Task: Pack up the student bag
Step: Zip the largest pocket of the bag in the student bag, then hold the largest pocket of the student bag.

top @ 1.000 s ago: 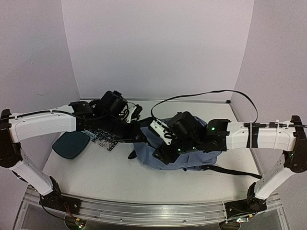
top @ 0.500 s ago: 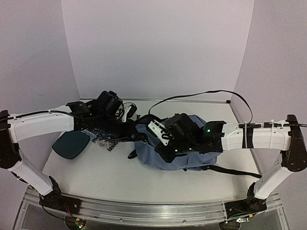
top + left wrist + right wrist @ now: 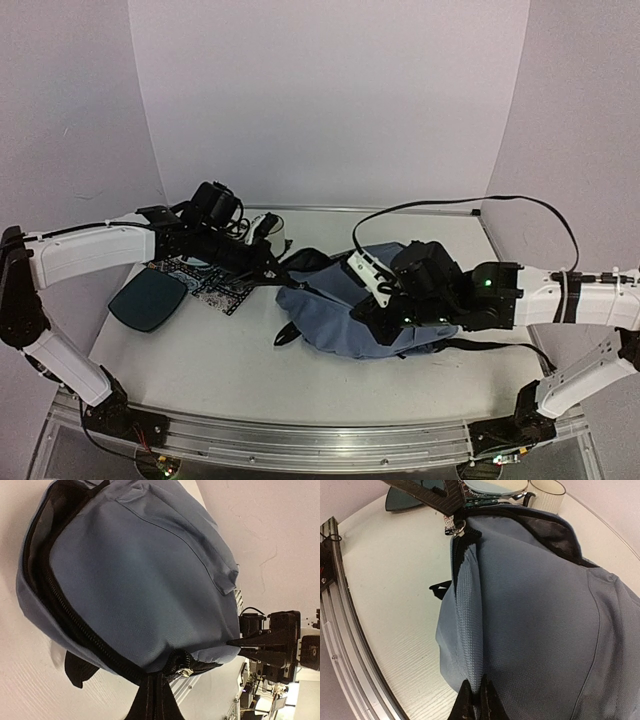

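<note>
The blue-grey bag (image 3: 335,320) lies on the worktop (image 3: 200,350), slightly toward 3 o'clock of centre. The left claw (image 3: 152,700) is clamped on its zipper end at 10 o'clock. The right claw (image 3: 476,697) pinches a side fold, likely to stretch the mouth open for packing.

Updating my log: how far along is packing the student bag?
Done: the student bag looks unzipped. In hand: the left gripper pinches its zipper end, the right gripper a fabric fold. Left: the cup and tray sit outside; nothing visibly packed.
</note>
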`<state>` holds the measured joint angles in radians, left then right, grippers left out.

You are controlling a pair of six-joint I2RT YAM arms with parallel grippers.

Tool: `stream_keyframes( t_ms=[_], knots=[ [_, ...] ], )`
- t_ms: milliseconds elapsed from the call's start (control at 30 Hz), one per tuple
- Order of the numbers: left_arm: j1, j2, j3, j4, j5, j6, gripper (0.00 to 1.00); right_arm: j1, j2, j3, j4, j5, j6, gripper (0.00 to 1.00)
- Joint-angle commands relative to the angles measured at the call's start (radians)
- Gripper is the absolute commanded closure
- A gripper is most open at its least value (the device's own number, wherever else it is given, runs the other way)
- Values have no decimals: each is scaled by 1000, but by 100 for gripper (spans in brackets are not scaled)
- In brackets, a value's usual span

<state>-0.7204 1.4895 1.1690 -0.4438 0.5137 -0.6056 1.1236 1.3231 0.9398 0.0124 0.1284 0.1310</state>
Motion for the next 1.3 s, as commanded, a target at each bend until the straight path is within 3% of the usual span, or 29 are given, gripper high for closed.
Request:
stream_keyframes(
  t_ms=[0,133,233,333,467,567,733,1000,1100,1267],
  knots=[
    [171,4,1,-3,-268,79,100,12,-191,-42,-313,116,42,100],
    [135,-16,39,2,-125,103,100,12,-181,-23,-323,109,54,96],
    [15,-33,89,14,-121,102,100,12,-95,27,-301,77,59,92],
    [-71,-36,95,82,-70,34,100,12,26,110,-253,14,60,59],
    [-145,-65,61,199,-49,-27,100,12,77,157,-157,-4,84,40],
    [-175,-77,48,211,-59,-20,100,12,88,167,-77,47,115,35],
    [-212,-95,23,240,-29,10,100,10,138,187,25,84,163,36],
    [-215,-147,-35,244,-30,16,100,10,218,186,31,55,194,40],
    [-215,-178,-75,244,-41,15,100,5,218,156,11,85,211,49],
    [-216,-199,-179,244,-75,-9,100,4,167,133,-100,181,236,80]
  ],
)
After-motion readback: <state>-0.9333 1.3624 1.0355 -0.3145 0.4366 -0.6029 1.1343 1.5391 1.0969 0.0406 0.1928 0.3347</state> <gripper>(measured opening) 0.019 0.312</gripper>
